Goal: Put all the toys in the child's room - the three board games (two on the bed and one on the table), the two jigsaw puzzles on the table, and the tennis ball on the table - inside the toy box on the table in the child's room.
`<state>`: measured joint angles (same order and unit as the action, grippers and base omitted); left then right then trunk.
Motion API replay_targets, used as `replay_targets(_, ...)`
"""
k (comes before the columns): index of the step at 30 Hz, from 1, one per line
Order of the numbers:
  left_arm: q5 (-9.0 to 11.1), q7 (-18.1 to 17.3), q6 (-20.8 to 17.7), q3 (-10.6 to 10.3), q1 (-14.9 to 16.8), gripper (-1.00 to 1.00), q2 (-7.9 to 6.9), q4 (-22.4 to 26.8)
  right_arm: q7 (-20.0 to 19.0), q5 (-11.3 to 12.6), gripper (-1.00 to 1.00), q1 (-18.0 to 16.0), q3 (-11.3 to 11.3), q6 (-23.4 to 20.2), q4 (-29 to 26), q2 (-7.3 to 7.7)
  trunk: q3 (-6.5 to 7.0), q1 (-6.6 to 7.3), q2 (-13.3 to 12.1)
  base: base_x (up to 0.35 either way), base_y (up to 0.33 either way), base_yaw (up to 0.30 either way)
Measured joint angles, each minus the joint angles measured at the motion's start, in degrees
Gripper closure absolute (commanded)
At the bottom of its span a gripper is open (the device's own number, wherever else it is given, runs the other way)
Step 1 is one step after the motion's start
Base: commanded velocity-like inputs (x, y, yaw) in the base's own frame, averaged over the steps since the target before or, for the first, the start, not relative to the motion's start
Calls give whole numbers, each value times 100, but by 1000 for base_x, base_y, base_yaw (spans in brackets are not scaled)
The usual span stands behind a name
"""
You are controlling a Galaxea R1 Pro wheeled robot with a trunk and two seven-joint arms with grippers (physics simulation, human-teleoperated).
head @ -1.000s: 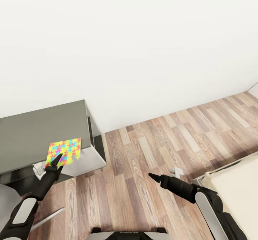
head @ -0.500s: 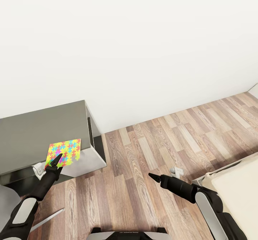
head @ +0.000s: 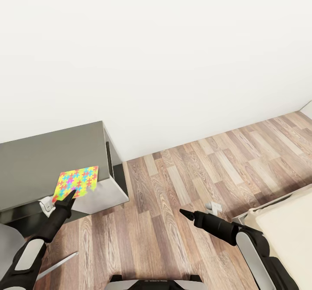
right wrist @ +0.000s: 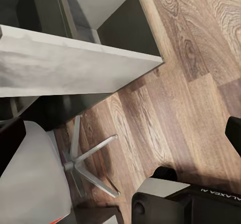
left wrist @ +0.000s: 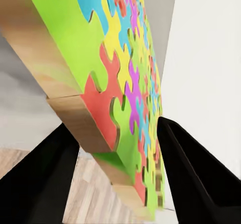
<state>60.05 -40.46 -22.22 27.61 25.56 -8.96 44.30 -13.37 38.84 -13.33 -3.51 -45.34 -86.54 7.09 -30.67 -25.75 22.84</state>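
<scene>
A jigsaw puzzle (head: 78, 180) with a bright pattern of interlocking pieces hangs over the front right corner of the grey table (head: 34, 160). My left gripper (head: 71, 193) is shut on its near edge. The left wrist view shows the thick wood-edged puzzle (left wrist: 120, 78) wedged between the two black fingers (left wrist: 50, 174). My right gripper (head: 183, 213) hovers over the wooden floor in the middle of the room, open and holding nothing. The toy box, board games, tennis ball and second puzzle are out of view.
A white wall stands behind the table. A grey chair seat (head: 6, 246) and its metal leg (head: 58, 263) sit at lower left, with the chair base (right wrist: 85, 158) on the floor under the table's edge (right wrist: 65, 63). A bed corner (head: 286, 220) is at lower right.
The left gripper has sunk slightly and the puzzle has shifted a little in its hold, showing more of its face. The right arm has not moved.
</scene>
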Motion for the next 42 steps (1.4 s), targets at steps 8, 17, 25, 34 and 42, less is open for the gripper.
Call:
replay_targets(8, -3, -9, -12, 0, 0, 100, 0, 4, -3, -6, -100, 0, -5, 0, -4, 0, 17, 0, 0, 0, 0, 0)
replay_targets(17, -37, -15, -480, 12, -1, 100, -11, 100, -4, -7, -100, 0, -17, 0, -31, 16, 97, 0, 0, 0, 0, 0)
replay_targets(25, -27, 13, -1772, 22, 0, 100, -419, 1155, -4, -6, -100, 0, -12, 0, -35, 46, 172, 0, 0, 0, 0, 0)
replay_targets(34, -34, 72, -2788, 19, 11, 100, -829, 1998, -5, -6, -100, 0, -14, 0, -37, 57, 257, 0, -1, 0, 0, 0)
replay_targets(42, -37, 124, -3660, -112, 250, 100, -1339, 2513, -10, -7, -100, 2, -9, 0, -46, 77, 332, 0, -1, 0, 0, 0)
